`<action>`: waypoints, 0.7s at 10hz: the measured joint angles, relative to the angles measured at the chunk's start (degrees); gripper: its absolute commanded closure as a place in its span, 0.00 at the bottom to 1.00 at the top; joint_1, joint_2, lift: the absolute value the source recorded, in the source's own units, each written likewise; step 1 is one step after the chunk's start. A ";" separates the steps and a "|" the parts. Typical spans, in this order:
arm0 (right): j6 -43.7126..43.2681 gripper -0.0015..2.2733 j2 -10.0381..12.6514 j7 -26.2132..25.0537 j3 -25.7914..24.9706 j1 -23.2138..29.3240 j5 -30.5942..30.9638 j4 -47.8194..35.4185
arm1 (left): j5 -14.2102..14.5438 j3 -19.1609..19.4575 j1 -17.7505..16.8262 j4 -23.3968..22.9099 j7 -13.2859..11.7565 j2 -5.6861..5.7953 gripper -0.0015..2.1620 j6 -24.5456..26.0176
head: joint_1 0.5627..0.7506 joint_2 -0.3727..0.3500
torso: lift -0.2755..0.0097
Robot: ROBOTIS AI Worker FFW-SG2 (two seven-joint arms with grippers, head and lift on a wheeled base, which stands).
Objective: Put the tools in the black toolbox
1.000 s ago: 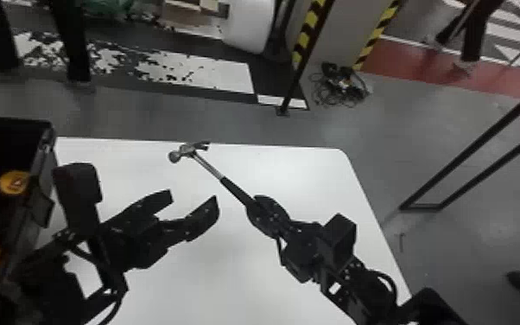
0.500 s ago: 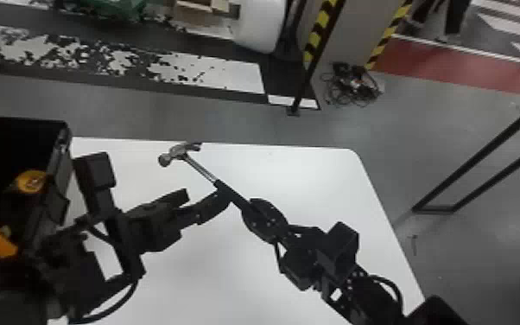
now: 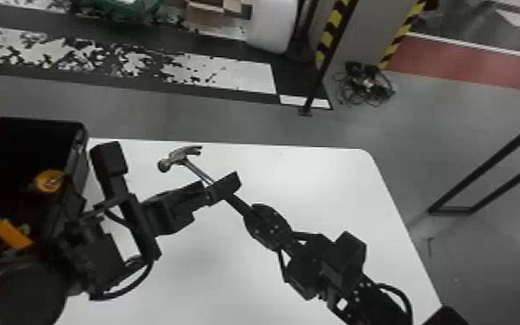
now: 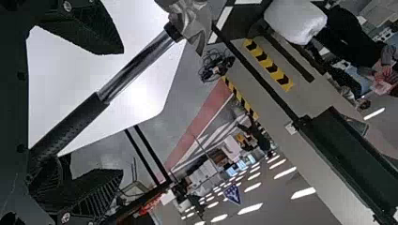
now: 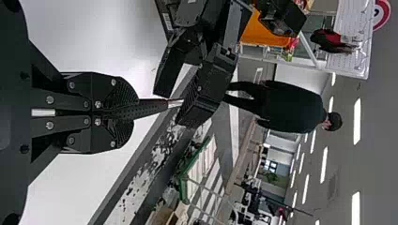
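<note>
The hammer is held over the white table, its head pointing up and left in the head view. My right gripper is shut on the lower end of its black handle; the right wrist view also shows that gripper with the handle clamped. My left gripper stands across the hammer's middle, open. In the left wrist view the fingers of the left gripper are well apart, with the hammer's shaft slanting between them. At the left stands the black toolbox.
Inside the toolbox are a yellow round tool and an orange-handled piece. The left forearm leans close along the toolbox's right wall. The white table ends at a rounded far right corner, with floor beyond.
My left gripper has moved right to the hammer, and its fingers now straddle the handle. The right gripper has kept its hold. The head view has shifted slightly, bringing more of the toolbox into sight.
</note>
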 measured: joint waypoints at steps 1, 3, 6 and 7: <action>0.00 1.00 0.02 -0.08 0.30 0.00 0.22 -0.02 | 1.46 0.31 -0.15 0.49 -0.24 0.02 0.09 0.01 | 0.70 0.18 | 0.83; 0.13 1.00 0.06 -0.34 0.41 -0.09 0.38 -0.23 | 2.17 0.44 -0.17 0.76 -0.93 0.05 0.19 0.07 | 0.70 0.18 | 0.83; 0.32 1.00 0.06 -0.59 0.42 -0.25 0.38 -0.38 | 3.67 0.44 -0.23 1.85 -3.18 0.08 0.32 0.14 | 0.70 0.17 | 0.83; 0.40 1.00 0.07 -0.67 0.42 -0.33 0.35 -0.38 | 3.92 0.43 -0.11 1.95 -3.67 0.08 0.45 0.14 | 0.70 0.17 | 0.83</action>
